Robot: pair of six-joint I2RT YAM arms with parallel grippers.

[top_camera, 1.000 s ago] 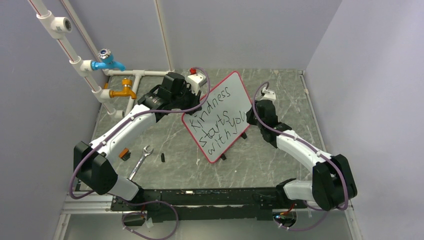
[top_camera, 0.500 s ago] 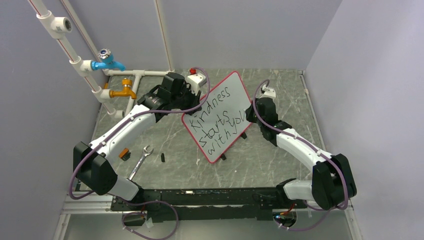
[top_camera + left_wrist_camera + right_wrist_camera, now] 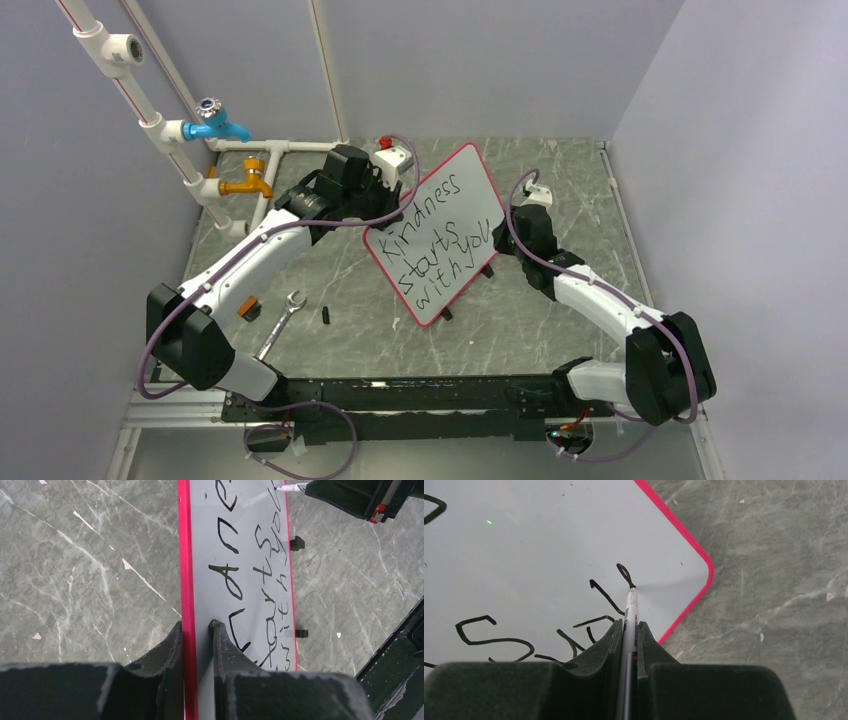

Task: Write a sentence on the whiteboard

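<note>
The whiteboard (image 3: pixel 470 185) stands tilted on the marble table, white with a red rim. My left gripper (image 3: pixel 196 625) is shut on its left edge, one finger on each face of the whiteboard (image 3: pixel 200 555). The sentence (image 3: pixel 432 240) reads "Kindness starts with you" in black over three lines. My right gripper (image 3: pixel 629 624) is shut on a white marker (image 3: pixel 631 602). The marker's tip touches the whiteboard (image 3: pixel 549 540) at a small loop near its lower right corner. From above, the right gripper (image 3: pixel 503 232) sits at the board's right edge.
White pipes with a blue tap (image 3: pixel 215 120) and a yellow tap (image 3: pixel 248 182) stand at the back left. A wrench (image 3: pixel 283 322), a small black piece (image 3: pixel 327 314) and an orange-black item (image 3: pixel 247 306) lie at the front left. A white box (image 3: pixel 393 158) sits on my left wrist.
The right wrist has shifted slightly toward the near side beside the board's right edge. The left arm and the board have stayed still.
</note>
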